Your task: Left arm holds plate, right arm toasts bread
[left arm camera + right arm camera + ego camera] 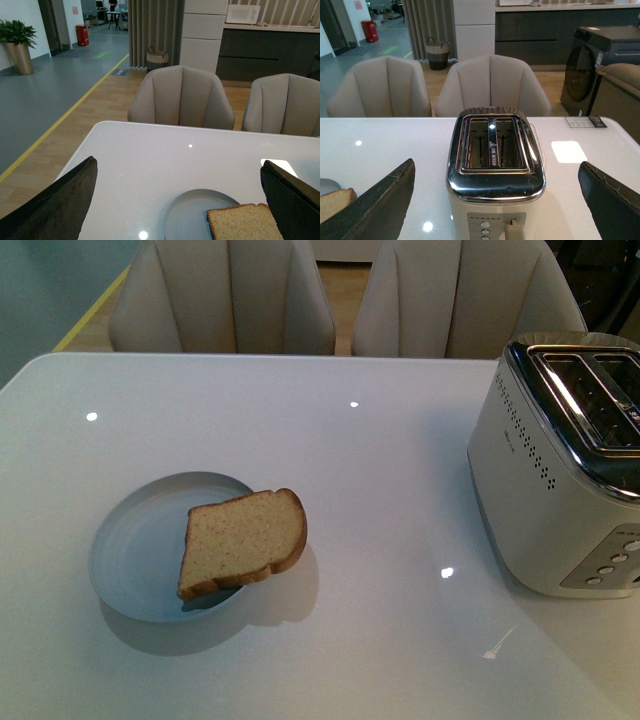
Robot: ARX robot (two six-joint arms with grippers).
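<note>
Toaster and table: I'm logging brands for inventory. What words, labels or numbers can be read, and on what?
No text is readable.
On the toaster: a small dark mark on its side, too small to read.
On its button panel: markings blurred.
On the card lying on the table: print too small.

Front camera overlooks table [330, 440]; 2 low wrist cameras face chairs [181, 97], sharing bread [243, 543].
</note>
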